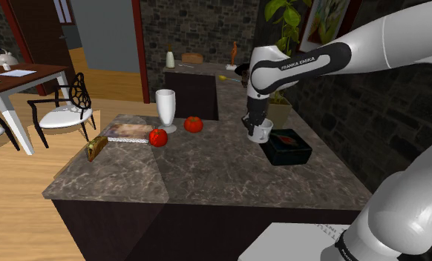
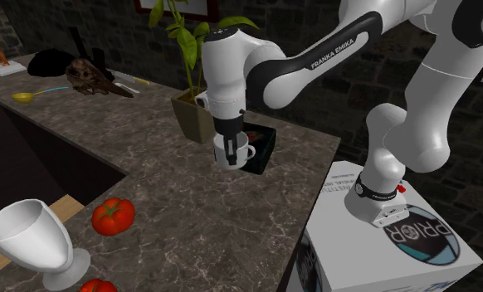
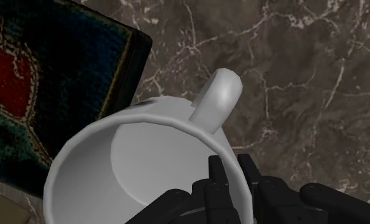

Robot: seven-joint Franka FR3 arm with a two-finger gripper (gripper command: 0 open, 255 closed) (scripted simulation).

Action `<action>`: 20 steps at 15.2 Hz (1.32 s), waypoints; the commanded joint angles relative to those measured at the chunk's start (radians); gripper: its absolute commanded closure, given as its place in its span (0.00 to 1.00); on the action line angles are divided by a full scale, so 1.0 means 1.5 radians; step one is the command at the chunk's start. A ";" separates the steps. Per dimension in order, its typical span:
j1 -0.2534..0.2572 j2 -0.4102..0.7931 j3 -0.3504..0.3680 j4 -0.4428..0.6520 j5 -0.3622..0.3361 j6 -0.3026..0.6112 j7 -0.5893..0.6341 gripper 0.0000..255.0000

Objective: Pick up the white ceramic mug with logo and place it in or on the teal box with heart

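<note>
In the shoulder view, the gripper (image 1: 256, 124) points straight down over the dark marbled counter (image 1: 207, 174) and is clamped on the rim of the white mug (image 1: 261, 133). The mug stands upright with its mouth up and its long axis vertical. It hangs just beside the left corner of the dark teal box (image 1: 287, 147). Two tomatoes (image 1: 158, 137) and a white goblet (image 1: 165, 109) stand well apart from it, further to the left.

In the second exterior view, the mug (image 2: 233, 153) again hangs upright from the gripper (image 2: 229, 143), apparently clear of the counter (image 2: 190, 216). Its handle points toward this view's right, and the box (image 2: 263, 143) lies just behind it. A potted plant (image 2: 192, 116) stands near the box.

In the wrist view, one of the fingers (image 3: 218, 184) reaches inside the mug (image 3: 139, 159) and the other lies against its outer wall, so the wall is pinched between them close to the handle (image 3: 217, 98). The handle juts away from the fingers, over bare counter. The box (image 3: 44, 83), bearing a red heart, lies beside and below the mug, toward this view's upper left.
</note>
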State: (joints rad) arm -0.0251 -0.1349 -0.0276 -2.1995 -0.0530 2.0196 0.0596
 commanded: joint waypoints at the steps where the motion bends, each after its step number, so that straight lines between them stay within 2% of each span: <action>1: 0.000 -0.004 0.000 0.015 0.000 -0.020 -0.001 1.00; 12: 0.001 -0.025 0.001 0.088 0.002 -0.112 -0.004 1.00; 20: -0.051 -0.118 -0.070 0.003 -0.028 -0.114 -0.114 1.00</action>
State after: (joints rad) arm -0.0913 -0.2979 -0.1176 -2.1777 -0.0882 1.8432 -0.0882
